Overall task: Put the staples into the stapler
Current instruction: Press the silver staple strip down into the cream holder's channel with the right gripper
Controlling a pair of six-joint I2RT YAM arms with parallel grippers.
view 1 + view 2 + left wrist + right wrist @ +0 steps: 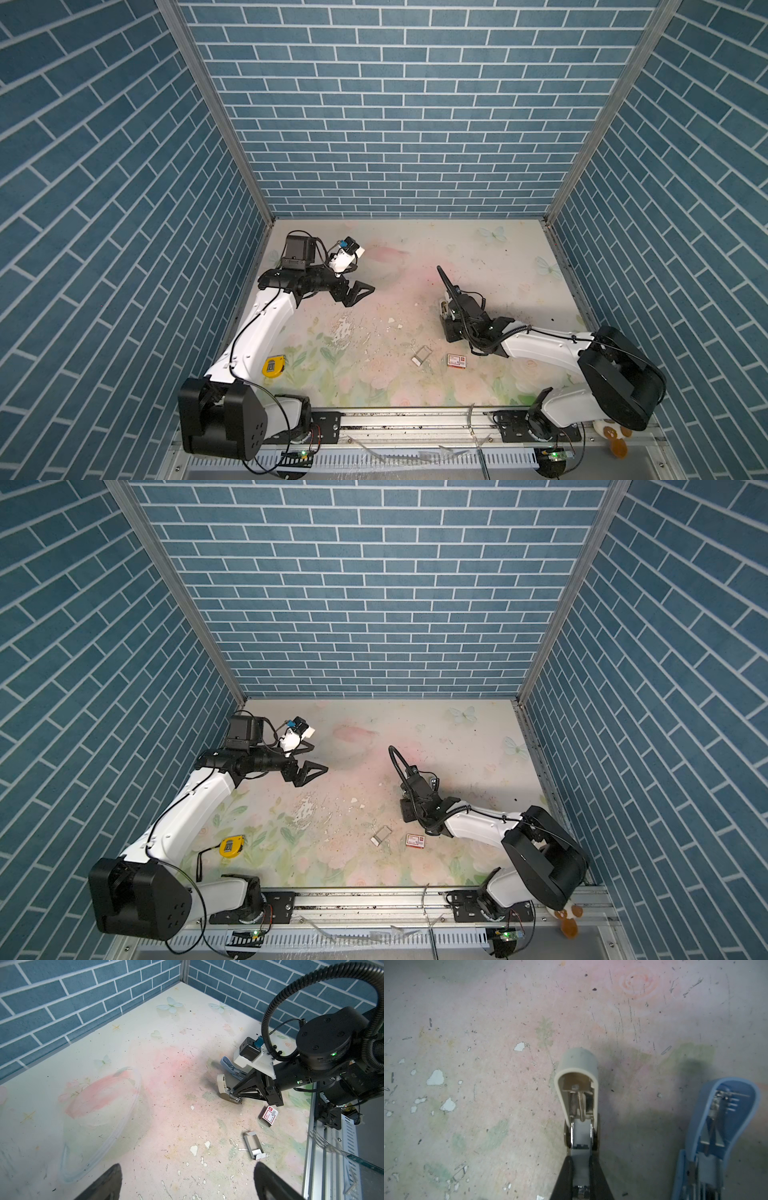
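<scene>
My right gripper (580, 1167) is shut on the base of a cream stapler (577, 1076), which lies on the table with its lid swung up and its metal channel showing between the fingers. In the left wrist view the same stapler (223, 1088) sits at the tip of the right gripper (239, 1099). The staples (257, 1151) are a small pale block at one end of an open grey cardboard tray (250, 1140), nearer the table's front. My left gripper (188, 1180) hangs open and empty over the left side of the table, and shows in both top views (363, 291) (316, 771).
A blue stapler (716, 1136) lies open just beside the cream one. A red-and-white box (456, 360) and the grey tray (421, 355) lie front of centre. A yellow tape measure (273, 366) sits at the front left. Loose bits litter the worn mat.
</scene>
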